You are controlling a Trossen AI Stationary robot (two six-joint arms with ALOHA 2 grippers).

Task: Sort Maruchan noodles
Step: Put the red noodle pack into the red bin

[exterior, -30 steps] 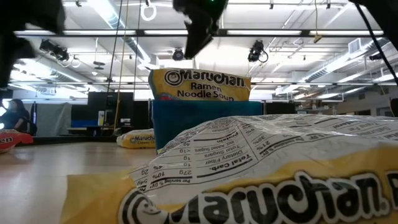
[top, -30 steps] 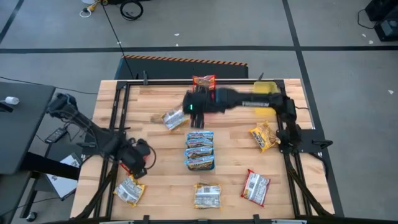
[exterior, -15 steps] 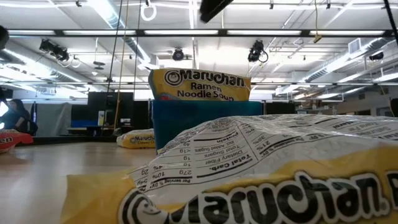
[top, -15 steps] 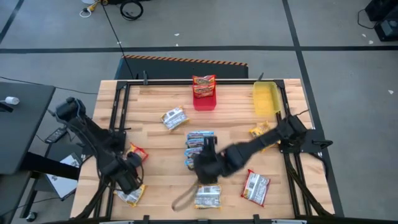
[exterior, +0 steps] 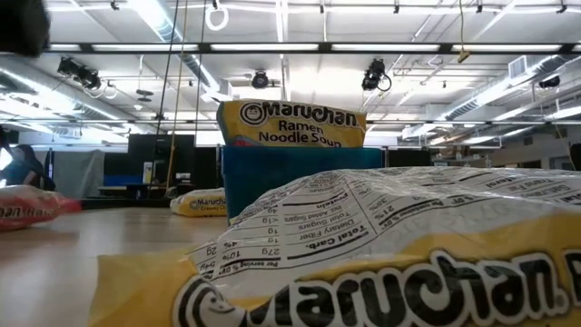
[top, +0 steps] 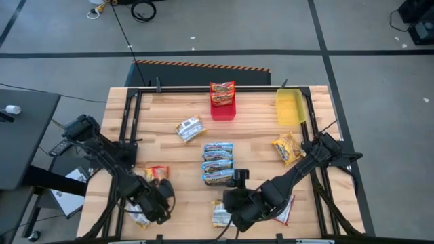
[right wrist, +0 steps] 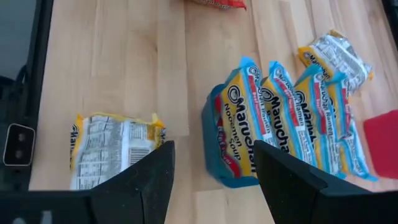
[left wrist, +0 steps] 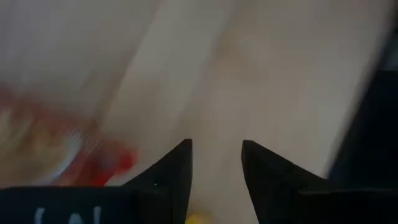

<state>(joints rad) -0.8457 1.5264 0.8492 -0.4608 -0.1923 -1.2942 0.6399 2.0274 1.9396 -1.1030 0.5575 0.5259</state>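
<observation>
Maruchan packets lie scattered on the wooden table. A yellow packet (top: 220, 215) (right wrist: 115, 149) lies at the near edge, just below my open right gripper (top: 232, 205) (right wrist: 212, 144). My open left gripper (top: 154, 205) (left wrist: 214, 146) hovers at the near left, beside a red packet (top: 157, 174) (exterior: 27, 207). It covers most of another yellow packet (top: 137, 217). Four packets stand on edge in the blue tray (top: 218, 163) (right wrist: 214, 143). Two red packets (top: 222, 93) sit in the red tray (top: 222, 112). My right arm hides part of a red packet (top: 283, 207).
A yellow tray (top: 290, 107) stands at the far right. A silver-yellow packet (top: 190, 129) (right wrist: 336, 56) lies left of the red tray, and a yellow packet (top: 287, 149) lies at the right. Black frame rails (top: 129, 135) run along both sides of the table.
My right arm has swung from over the red tray at the far edge, past the blue tray, down to the yellow packet at the near edge. My left gripper has moved toward the near edge, over the near-left yellow packet. The red packet now lies partly covered beside it.
</observation>
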